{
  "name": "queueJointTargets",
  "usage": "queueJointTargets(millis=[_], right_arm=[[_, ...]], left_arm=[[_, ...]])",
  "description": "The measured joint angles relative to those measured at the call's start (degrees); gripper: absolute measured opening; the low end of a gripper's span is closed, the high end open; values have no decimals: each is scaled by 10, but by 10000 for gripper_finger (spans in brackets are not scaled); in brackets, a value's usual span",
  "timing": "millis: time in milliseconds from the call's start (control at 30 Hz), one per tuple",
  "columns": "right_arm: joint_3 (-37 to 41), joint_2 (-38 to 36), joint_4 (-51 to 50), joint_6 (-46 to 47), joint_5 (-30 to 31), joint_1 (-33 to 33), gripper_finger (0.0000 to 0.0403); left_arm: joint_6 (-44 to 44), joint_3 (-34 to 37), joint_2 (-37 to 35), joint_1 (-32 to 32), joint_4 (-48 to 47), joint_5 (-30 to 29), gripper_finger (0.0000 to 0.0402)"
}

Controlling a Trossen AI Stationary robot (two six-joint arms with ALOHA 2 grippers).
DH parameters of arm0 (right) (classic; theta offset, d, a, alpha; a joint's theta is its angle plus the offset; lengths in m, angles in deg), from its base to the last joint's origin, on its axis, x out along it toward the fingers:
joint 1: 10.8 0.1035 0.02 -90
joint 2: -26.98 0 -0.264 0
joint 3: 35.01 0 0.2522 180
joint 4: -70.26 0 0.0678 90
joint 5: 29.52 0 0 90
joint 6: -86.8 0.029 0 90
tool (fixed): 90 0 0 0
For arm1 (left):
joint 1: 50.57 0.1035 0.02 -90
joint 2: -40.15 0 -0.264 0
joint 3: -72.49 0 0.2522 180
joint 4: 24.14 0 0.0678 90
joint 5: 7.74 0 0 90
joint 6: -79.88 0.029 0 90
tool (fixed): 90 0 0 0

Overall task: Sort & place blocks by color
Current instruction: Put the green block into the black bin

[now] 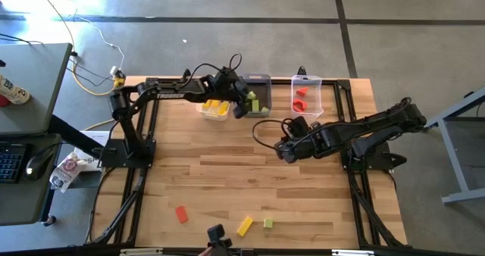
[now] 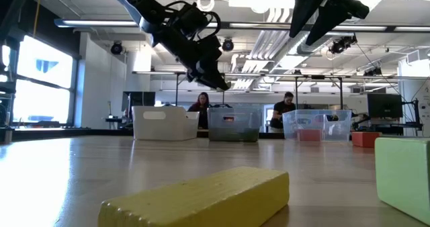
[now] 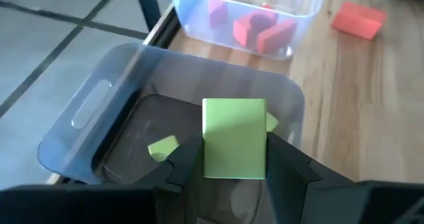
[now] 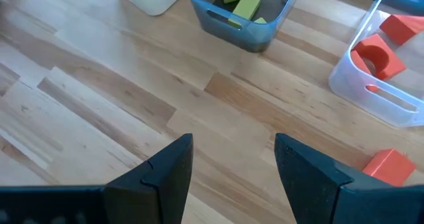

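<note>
You are looking down on a wooden worktop [image 1: 250, 173] with three bins along its far edge. Your left gripper [image 3: 233, 164] is hovering over the grey bin [image 3: 99, 111], its fingers [image 3: 182, 168] clamped on a light green block [image 3: 234, 138]; more green pieces [image 3: 162, 146] are lying in that bin. The white bin [image 1: 214, 108] beside it is holding yellow blocks [image 1: 216, 106], and the clear bin [image 1: 307, 95] is holding red blocks [image 1: 300, 98]. Your right gripper [image 4: 232, 164] is hanging over the middle of the worktop, fingers apart and holding nothing. One red block [image 4: 387, 166] is sitting just beside the clear bin. Near the front edge, a red block [image 1: 181, 214], a yellow block [image 1: 245, 226] and a green block [image 1: 268, 223] are lying apart from one another.
</note>
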Motion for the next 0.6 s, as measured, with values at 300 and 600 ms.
queueJointTargets(millis=[300, 600], right_arm=[[0, 0, 0, 11, -1, 0, 201], [0, 0, 0, 4, -1, 0, 201]], left_arm=[[-25, 0, 37, 0, 9, -1, 120], [-55, 0, 43, 0, 12, 1, 127]])
